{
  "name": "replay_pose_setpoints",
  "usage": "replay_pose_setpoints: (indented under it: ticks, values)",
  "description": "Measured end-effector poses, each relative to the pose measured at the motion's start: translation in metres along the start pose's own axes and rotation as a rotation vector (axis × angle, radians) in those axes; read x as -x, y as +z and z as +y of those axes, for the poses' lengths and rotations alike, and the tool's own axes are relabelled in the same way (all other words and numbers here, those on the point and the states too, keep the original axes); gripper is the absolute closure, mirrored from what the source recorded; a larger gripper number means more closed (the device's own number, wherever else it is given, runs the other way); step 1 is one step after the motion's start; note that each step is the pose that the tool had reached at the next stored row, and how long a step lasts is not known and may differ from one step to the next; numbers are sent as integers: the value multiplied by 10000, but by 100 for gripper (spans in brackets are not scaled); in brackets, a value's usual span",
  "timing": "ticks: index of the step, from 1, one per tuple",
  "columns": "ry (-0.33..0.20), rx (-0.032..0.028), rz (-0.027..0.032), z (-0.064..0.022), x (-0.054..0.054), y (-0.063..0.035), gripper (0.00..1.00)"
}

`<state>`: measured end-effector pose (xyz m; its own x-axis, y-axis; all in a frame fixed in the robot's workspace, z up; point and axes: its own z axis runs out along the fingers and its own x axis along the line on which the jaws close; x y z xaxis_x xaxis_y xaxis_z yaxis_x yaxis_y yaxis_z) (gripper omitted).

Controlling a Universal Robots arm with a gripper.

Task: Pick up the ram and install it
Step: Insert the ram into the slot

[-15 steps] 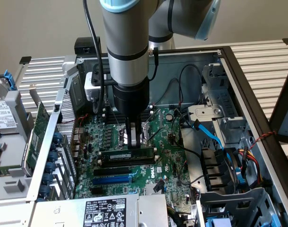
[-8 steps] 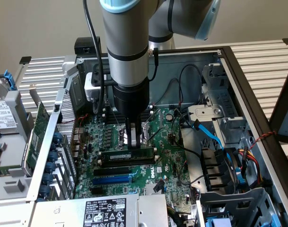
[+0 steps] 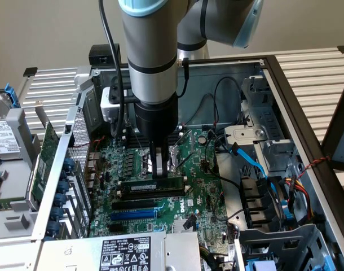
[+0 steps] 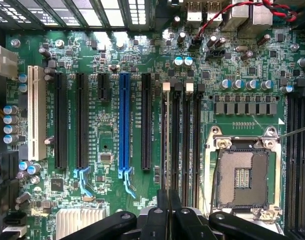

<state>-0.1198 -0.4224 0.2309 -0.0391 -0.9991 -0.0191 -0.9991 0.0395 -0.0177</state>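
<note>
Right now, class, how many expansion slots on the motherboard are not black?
2: a white slot at the row's end, and a blue slot between black slots. Others could hide beneath the gripper.

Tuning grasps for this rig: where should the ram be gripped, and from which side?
Grip the ram at the middle of its long top edge, pinching its two flat faces, coming straight down. It stands on edge along the slots, long and thin, so only that edge is free. The claw is shut on it this way.

a lab workbench: opened pc case (image 3: 285,84) with bare motherboard (image 3: 203,192) on slatted table (image 3: 321,70).
</note>
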Motion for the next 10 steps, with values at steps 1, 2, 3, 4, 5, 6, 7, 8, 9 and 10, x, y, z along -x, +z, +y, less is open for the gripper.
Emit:
replay_pose_setpoints:
  ticks: [1,2,3,4,5,6,7,8,9,10]
  values:
    - [0,0,0,0,0,2,88]
    - [0,0,-1,0,0,4,88]
    - [0,0,-1,0,0,6,88]
    - [-1,0,-1,1,0,6,88]
    - [0,1,1,1,0,6,88]
    - [-1,0,-1,2,0,10,88]
    - [0,-1,-2,3,0,14,88]
    - [0,0,-1,3,0,17,88]
    - [0,1,1,4,0,19,88]
    - [-1,1,1,4,-1,20,88]
